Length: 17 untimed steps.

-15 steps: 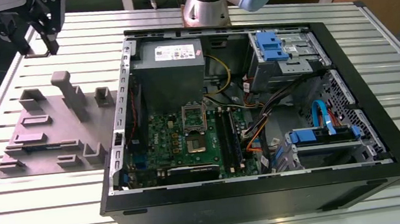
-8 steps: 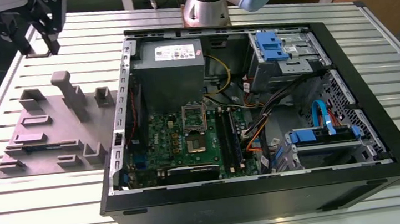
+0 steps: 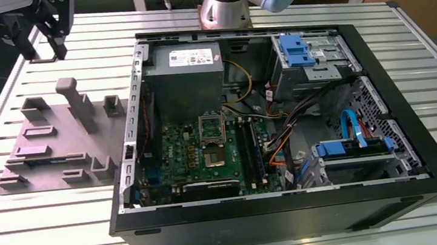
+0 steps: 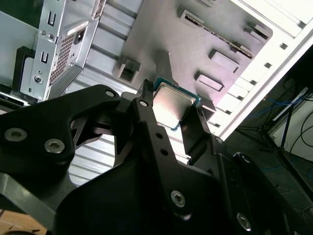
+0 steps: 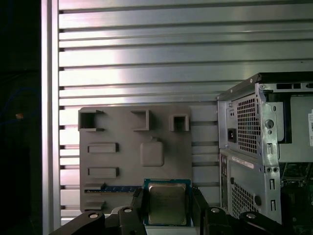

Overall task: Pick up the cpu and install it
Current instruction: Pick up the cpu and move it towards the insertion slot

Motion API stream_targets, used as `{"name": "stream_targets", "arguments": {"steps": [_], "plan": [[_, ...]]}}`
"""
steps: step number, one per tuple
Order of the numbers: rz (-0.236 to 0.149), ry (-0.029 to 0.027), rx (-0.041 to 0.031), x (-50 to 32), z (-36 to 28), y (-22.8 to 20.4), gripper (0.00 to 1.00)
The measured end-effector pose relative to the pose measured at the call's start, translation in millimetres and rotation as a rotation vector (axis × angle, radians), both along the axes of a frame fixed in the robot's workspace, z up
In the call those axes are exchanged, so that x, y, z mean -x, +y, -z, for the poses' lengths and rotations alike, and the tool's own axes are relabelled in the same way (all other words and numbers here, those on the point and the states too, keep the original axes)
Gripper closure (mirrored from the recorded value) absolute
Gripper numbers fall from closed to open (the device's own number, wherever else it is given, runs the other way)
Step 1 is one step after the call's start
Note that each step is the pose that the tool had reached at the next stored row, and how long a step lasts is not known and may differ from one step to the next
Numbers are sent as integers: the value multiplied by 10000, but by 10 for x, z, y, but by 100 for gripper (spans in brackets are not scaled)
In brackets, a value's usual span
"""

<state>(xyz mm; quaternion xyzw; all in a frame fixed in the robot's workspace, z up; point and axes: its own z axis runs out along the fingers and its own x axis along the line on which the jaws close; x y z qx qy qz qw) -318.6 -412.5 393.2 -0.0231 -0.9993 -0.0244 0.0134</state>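
I have the cpu point(image 5: 167, 203) clamped between the jaws of the gripper point(image 3: 46, 50), pinched by two opposite edges with its silver top facing the first wrist view. It hangs in the air over the bench point(image 3: 52, 237), at the exterior view's left, above the far end of the grey parts holder point(image 3: 43, 153) and clear of it.

I judge the step in hand to be the carry toward the open computer case point(image 3: 393, 80). To do it well I would keep the chip level, move slowly, and trust the edge grip no more than I must, as the hold is narrow and a tilt could let it slide. The case's raised wall stands between the jaws and the motherboard point(image 3: 205, 154), so height matters on the way over.

In the holder, one long slot carries what looks like a memory stick point(image 5: 120, 188), and its square seat point(image 5: 152, 153) is bare. Inside the case I see the power supply point(image 3: 183, 59), blue drive caddies point(image 3: 296, 50) and the socket point(image 3: 215, 158). The socket's frame seems to be raised, though I cannot be sure from here.
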Motion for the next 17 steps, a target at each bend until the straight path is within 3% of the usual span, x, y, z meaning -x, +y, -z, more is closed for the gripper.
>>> {"name": "stream_targets", "arguments": {"steps": [17], "plan": [[-1,1,0,-49,0,0,53]]}}
